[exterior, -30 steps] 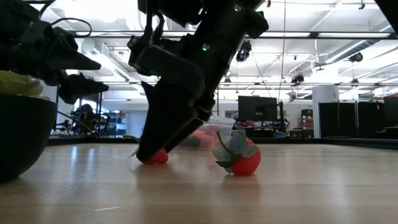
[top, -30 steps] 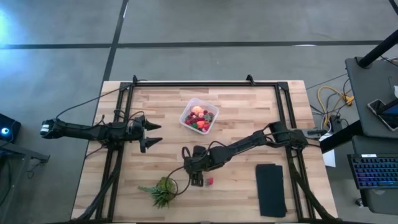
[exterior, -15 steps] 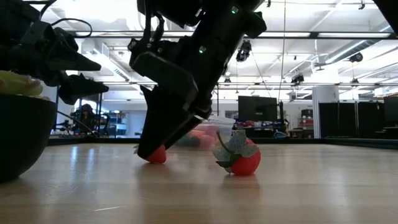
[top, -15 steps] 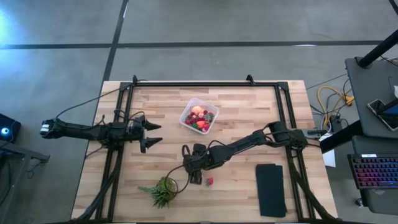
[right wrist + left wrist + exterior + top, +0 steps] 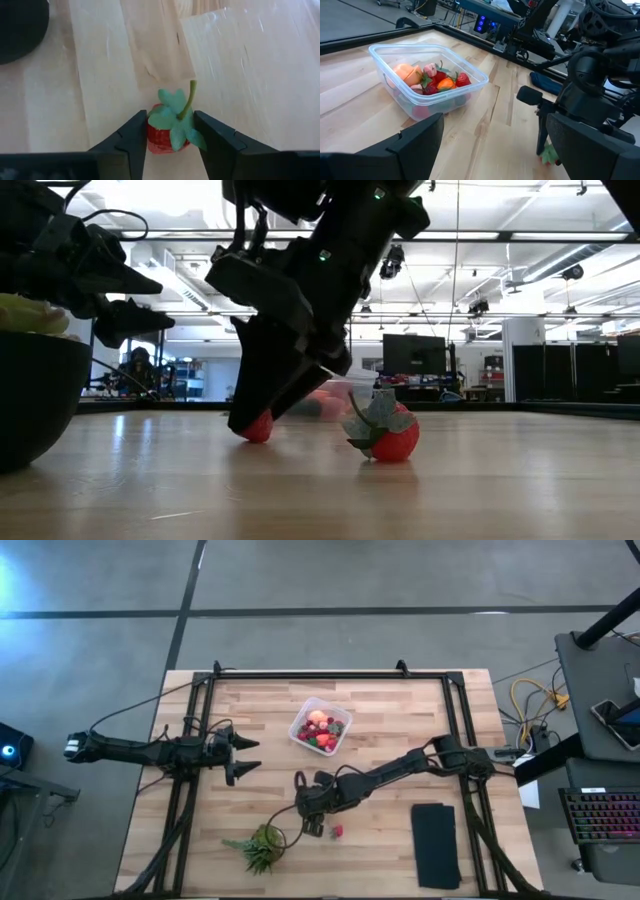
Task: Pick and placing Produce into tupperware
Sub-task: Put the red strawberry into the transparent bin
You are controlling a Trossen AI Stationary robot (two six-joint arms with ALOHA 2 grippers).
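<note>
Low in the centre of the high view, the right claw (image 5: 316, 828) is clamped around a strawberry (image 5: 169, 131) on the counter (image 5: 400, 730). A second strawberry (image 5: 337, 831) lies just beside it. The tupperware (image 5: 321, 725), holding produce, sits upper centre. The left claw (image 5: 244, 755) hovers released at centre left.

Obstacles we note: leafy plant (image 5: 262, 848), black pad (image 5: 436, 844), tupperware (image 5: 321, 726); bare desk (image 5: 390, 710) between them lies passable.
</note>
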